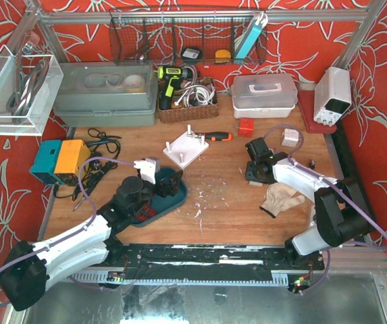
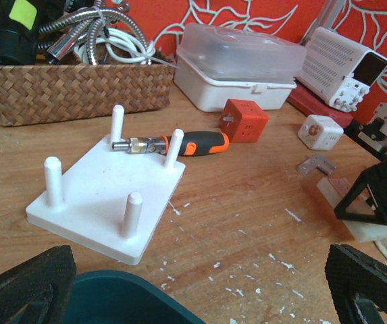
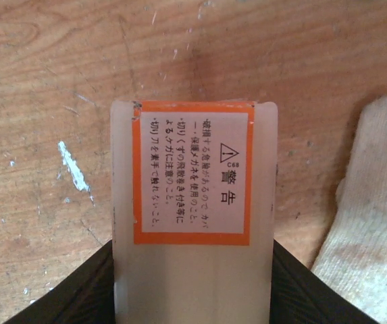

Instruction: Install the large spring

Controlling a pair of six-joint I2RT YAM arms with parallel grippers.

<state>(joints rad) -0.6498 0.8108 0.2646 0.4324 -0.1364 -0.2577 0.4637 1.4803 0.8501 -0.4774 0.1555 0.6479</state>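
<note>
Wooden table (image 1: 234, 219), red walls: spring (image 1: 147, 215) not yet on the peg board (image 1: 185, 150).
Overhead: a red coil, likely the spring, sits in the tray (image 1: 179, 194), half hidden under the left arm (image 1: 78, 243). Left wrist: left fingers (image 2: 24, 287) wide apart, empty; spring out of frame, so a blind descent could snag it. Right wrist: right fingers (image 3: 85, 300) clamp a labelled block (image 3: 193, 202), tips cut off.

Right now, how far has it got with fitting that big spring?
Nothing looks done yet: the white board has four bare pegs. In hand: the left jaws hang open over the teal tray, where what looks like a red spring lies; the right jaws are shut on a white labelled block. Left: grip the spring, carry it and fit it on the board.
</note>
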